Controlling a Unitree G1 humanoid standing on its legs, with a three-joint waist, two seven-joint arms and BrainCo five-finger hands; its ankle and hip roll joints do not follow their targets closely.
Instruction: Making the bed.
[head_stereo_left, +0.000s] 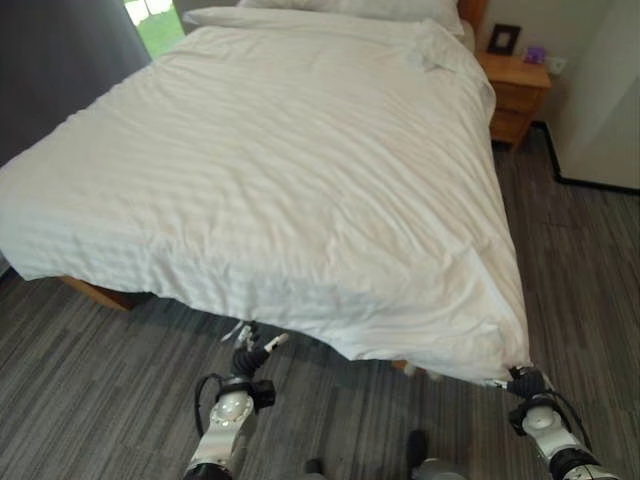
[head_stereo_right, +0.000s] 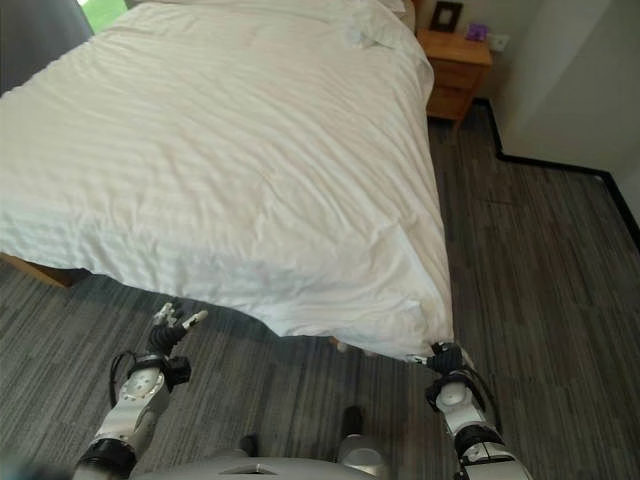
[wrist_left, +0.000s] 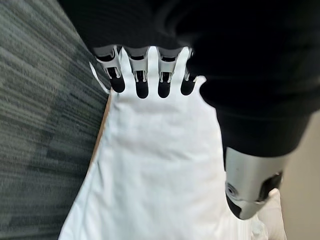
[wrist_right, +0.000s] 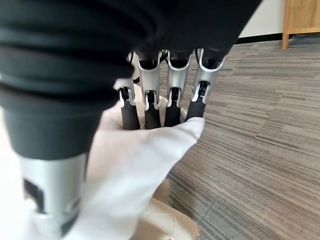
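A white duvet (head_stereo_left: 300, 170) lies spread over the bed, with pillows (head_stereo_left: 340, 8) at the far end. Its near edge hangs over the foot of the bed. My right hand (head_stereo_left: 527, 383) is at the near right corner, low by the floor. In the right wrist view its fingers (wrist_right: 150, 110) are opening at the duvet corner (wrist_right: 150, 150). My left hand (head_stereo_left: 250, 358) is just below the hanging near edge, further left. Its fingers (wrist_left: 142, 82) are straight and hold nothing, with the duvet (wrist_left: 155, 165) beyond them.
A wooden nightstand (head_stereo_left: 515, 90) stands at the far right of the bed with a dark picture frame (head_stereo_left: 504, 38) on it. Grey striped carpet (head_stereo_left: 90, 390) covers the floor. A dark curtain (head_stereo_left: 60, 60) hangs at the far left. The wooden bed frame (head_stereo_left: 100, 295) shows under the duvet.
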